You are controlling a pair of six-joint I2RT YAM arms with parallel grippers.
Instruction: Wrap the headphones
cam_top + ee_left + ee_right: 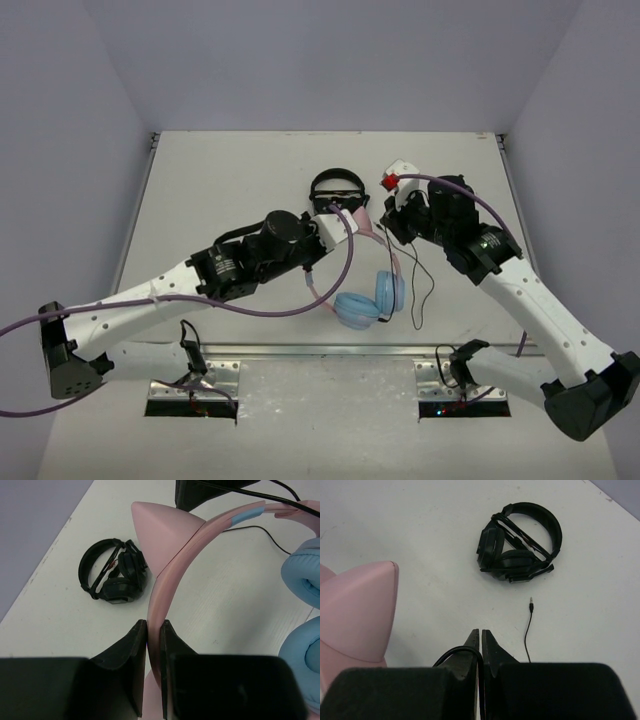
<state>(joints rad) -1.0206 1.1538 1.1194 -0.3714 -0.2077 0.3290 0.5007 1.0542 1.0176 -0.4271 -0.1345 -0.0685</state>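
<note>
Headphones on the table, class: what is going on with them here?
The left gripper is shut on the pink headband of the blue-cupped headphones. The right gripper pinches their thin dark cable, whose plug lies free on the table. The black headphones lie apart, untouched.

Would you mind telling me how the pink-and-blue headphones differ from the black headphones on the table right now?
The pink-and-blue headphones have light blue earcups and a pink eared headband; the black headphones are all black. The left pincer clamps the former's headband; the black headphones lie untouched. The former trails a thin cable, pinched in the right pincer; the black ones' cable is bundled against them. Both are over-ear.
</note>
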